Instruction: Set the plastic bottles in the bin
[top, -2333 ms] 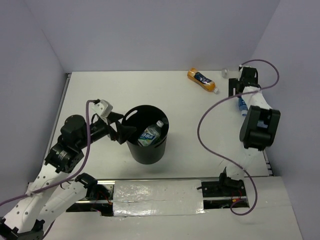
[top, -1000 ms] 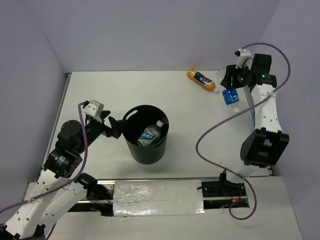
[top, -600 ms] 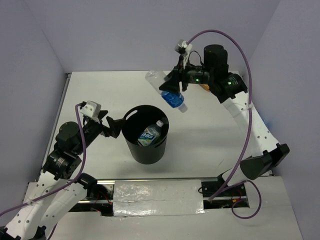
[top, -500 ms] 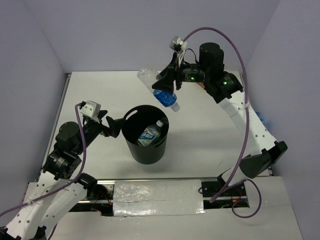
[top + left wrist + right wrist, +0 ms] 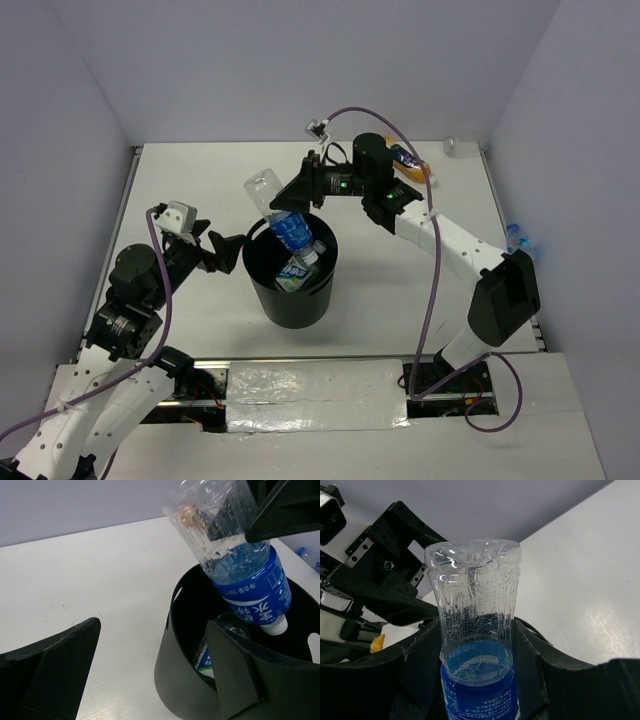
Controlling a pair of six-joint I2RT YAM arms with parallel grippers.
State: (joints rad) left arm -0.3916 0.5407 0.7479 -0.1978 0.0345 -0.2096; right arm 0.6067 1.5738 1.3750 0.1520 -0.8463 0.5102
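Observation:
My right gripper [image 5: 298, 197] is shut on a clear plastic bottle [image 5: 279, 214] with a blue label. It holds the bottle tilted, cap down, over the far left rim of the black bin [image 5: 268, 297]. In the right wrist view the bottle [image 5: 475, 630] stands base-up between the fingers [image 5: 380, 680]. Another bottle [image 5: 297, 272] lies inside the bin. My left gripper [image 5: 226, 250] is open and empty just left of the bin. In the left wrist view the held bottle [image 5: 240, 575] hangs above the bin [image 5: 185, 680].
An orange bottle [image 5: 409, 160] lies at the back, partly hidden behind my right arm. A small clear bottle [image 5: 452, 146] sits in the far right corner. A bluish bottle [image 5: 516, 236] lies at the table's right edge. Purple-grey walls close the back and sides.
My right arm swung from the far right corner leftward, carrying the blue-labelled bottle to above the bin. My left gripper drew back a little from the bin and stayed open.

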